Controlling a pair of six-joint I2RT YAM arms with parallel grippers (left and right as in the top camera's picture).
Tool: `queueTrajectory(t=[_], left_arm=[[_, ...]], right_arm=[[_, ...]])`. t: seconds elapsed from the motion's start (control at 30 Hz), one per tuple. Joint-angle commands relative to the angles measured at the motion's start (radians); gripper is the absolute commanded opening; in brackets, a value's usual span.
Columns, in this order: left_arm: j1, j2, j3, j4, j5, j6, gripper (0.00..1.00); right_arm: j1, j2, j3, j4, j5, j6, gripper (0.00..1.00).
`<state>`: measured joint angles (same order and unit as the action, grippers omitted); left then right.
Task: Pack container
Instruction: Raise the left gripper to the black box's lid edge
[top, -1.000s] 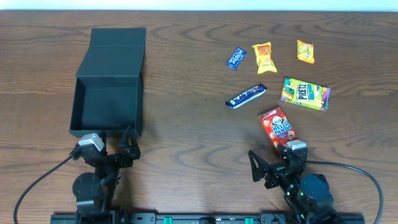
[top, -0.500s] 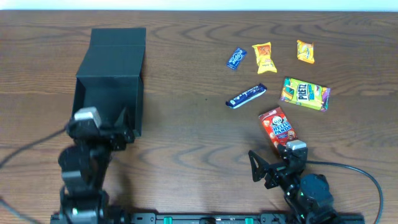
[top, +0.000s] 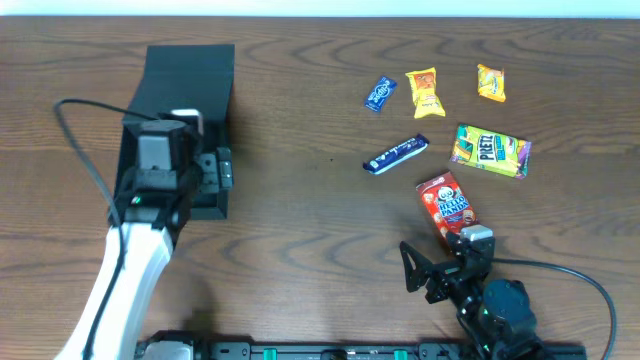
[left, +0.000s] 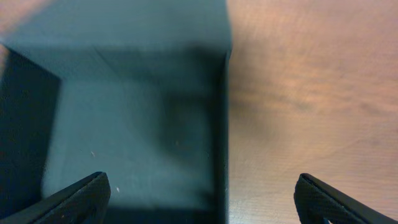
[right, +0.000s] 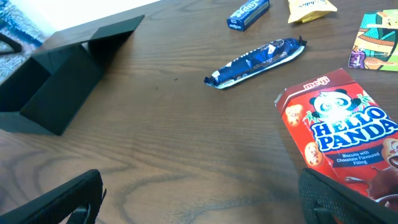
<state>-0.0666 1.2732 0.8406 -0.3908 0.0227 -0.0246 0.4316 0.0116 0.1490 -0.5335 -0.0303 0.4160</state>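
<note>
Nothing looks packed yet. The container (top: 188, 70) stands open at the bench's (top: 300, 240) left, and what shows of its floor is bare. The left hand (left: 202, 199) hovers over its right wall, spread wide and empty. Clear wood lies mid-bench. Six snacks (top: 490, 150), among them the Hello Panda box (top: 445, 205), lie loose and well spaced on the right. The right hand (top: 442, 262), wide and empty, sits near the front edge.

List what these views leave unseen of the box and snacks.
Overhead: the left arm covers most of the container's inside.
Left wrist: the bottom edge cuts off the container's near wall.
Right wrist: the Hello Panda box runs off the right edge.
Overhead: blue packet print too small.
</note>
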Motion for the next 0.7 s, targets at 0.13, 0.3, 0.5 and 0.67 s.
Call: queueTrajectory(t=[0.13, 0.3, 0.5, 0.67], left_arm=[[-0.001, 0.137, 0.014, 0.005, 0.013, 0.017, 0.95], [-0.001, 0.188, 0.013, 0.008, 0.062, 0.017, 0.95], [-0.001, 0.24, 0.013, 0.021, 0.064, 0.018, 0.99], [-0.001, 0.261, 0.013, 0.035, 0.063, 0.017, 0.36]], right_arm=[[-0.01, -0.006, -0.005, -0.001, 0.003, -0.013, 0.99], [-0.01, -0.006, -0.005, -0.001, 0.003, -0.013, 0.99], [-0.01, -0.006, -0.005, -0.001, 0.003, -0.013, 0.99], [-0.01, -0.006, -0.005, -0.001, 0.003, -0.013, 0.99]])
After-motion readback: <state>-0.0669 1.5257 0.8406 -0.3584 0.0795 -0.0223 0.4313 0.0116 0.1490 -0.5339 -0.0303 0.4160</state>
